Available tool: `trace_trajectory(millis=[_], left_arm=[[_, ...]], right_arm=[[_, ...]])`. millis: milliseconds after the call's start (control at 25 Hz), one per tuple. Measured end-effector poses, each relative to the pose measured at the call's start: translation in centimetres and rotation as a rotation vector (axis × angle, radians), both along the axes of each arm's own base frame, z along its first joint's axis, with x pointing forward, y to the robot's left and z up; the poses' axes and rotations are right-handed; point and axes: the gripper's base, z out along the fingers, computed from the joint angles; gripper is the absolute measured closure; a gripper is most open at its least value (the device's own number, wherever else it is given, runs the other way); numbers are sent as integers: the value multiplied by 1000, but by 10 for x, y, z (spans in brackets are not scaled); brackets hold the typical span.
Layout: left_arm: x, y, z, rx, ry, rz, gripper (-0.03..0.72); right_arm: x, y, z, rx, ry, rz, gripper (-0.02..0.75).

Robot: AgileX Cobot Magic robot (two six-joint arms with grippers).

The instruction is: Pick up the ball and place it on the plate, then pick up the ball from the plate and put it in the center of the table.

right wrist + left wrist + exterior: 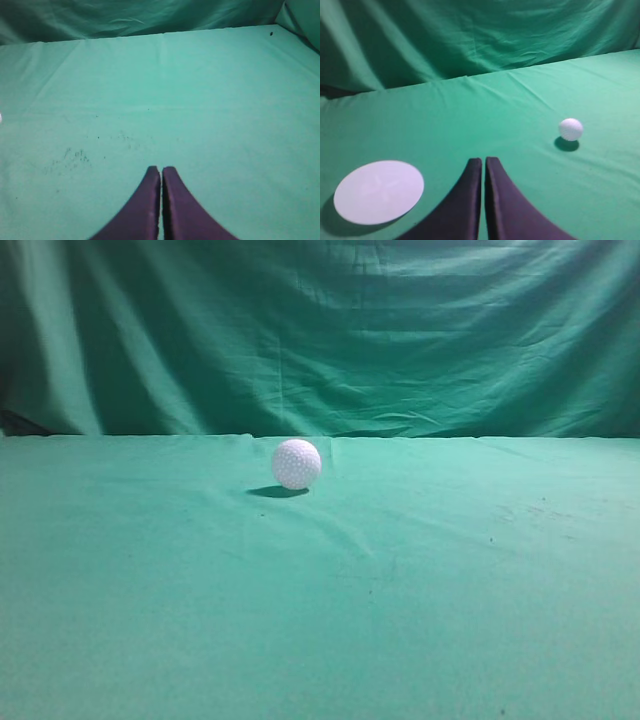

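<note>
white ball (297, 463) round, no long axis | on table (320, 620) | left pincer (484, 161) closed, empty | right pincer (161, 170) closed, empty

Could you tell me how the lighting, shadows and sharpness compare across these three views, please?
Exterior view: the small white dimpled golf ball is fairly sharp, casting a short shadow to its left; the backdrop is dim. Left wrist view: soft overall, the ball and the flat white round plate slightly blurred, both shadowed. Right wrist view: evenly lit teal cloth, faint specks visible.

No readable text, labels, brands or numbers on any surface in view.
</note>
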Motion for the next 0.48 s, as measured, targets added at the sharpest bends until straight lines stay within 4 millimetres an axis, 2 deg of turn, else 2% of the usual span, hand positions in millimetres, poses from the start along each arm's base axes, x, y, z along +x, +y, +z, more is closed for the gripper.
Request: trace_trajectory(millis=[280, 480], left_arm=[[7, 6, -24, -10, -3, 76, 688], [8, 9, -24, -10, -4, 110, 688]], right_arm=[[0, 0, 0, 0, 0, 0, 738], [0, 0, 0, 0, 0, 0, 738]])
